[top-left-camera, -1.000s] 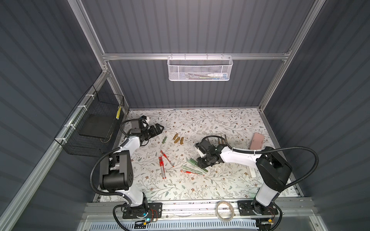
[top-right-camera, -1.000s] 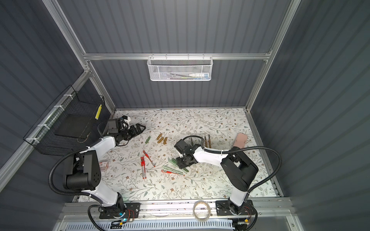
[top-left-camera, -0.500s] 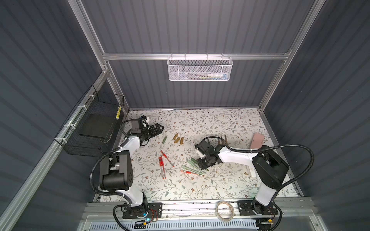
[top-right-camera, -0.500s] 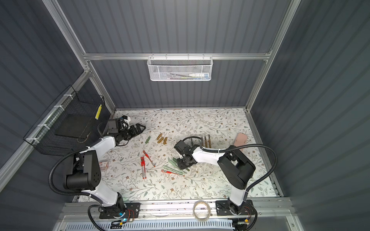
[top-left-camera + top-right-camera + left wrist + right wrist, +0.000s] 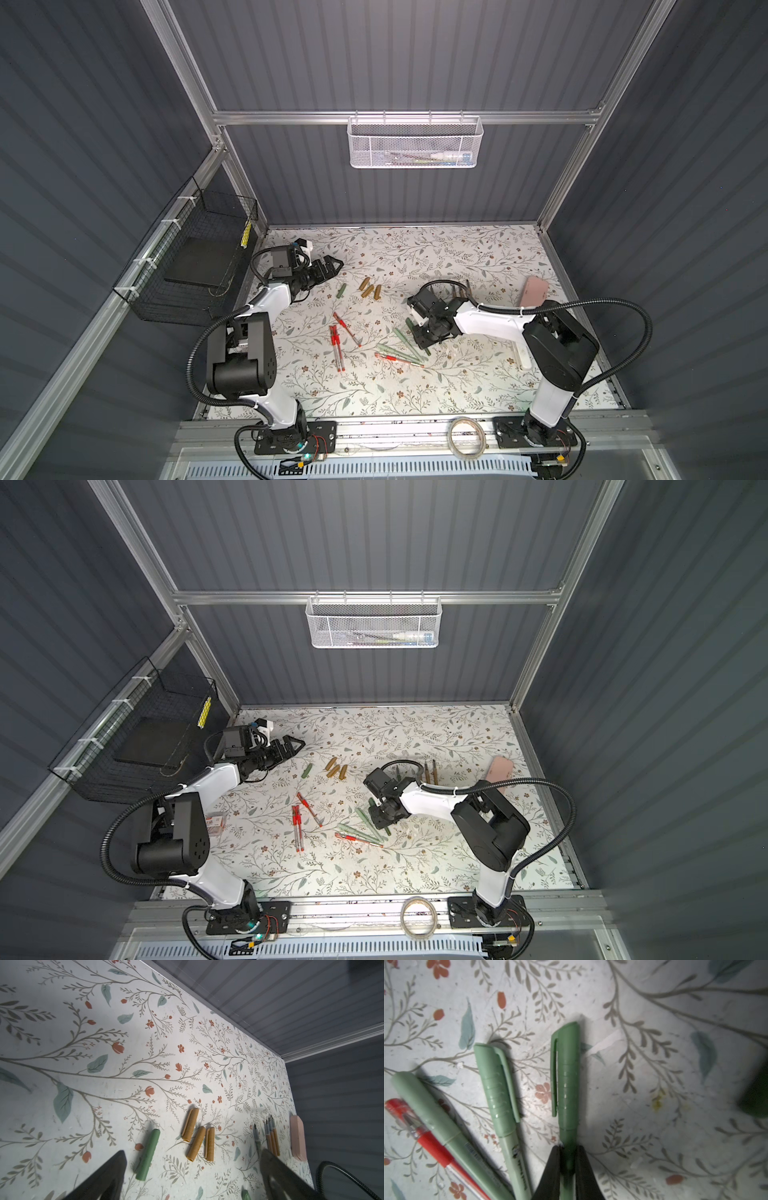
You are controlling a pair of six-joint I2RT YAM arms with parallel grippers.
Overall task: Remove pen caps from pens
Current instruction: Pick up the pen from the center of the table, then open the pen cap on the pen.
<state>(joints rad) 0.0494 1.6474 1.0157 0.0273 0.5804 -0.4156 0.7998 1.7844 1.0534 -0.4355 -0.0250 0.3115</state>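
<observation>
As right gripper [image 5: 568, 1150] clamps it, pen [image 5: 567, 1136] wears cap [image 5: 568, 1076]

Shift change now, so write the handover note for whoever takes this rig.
Left gripper: open, empty, at the back left of the table.
Right gripper: shut on a capped green pen.
Done: three gold-brown caps and one green cap lie loose; the uncapped pens lie behind the right arm.
Left: the held pen, the other green pens, the red pens.
</observation>
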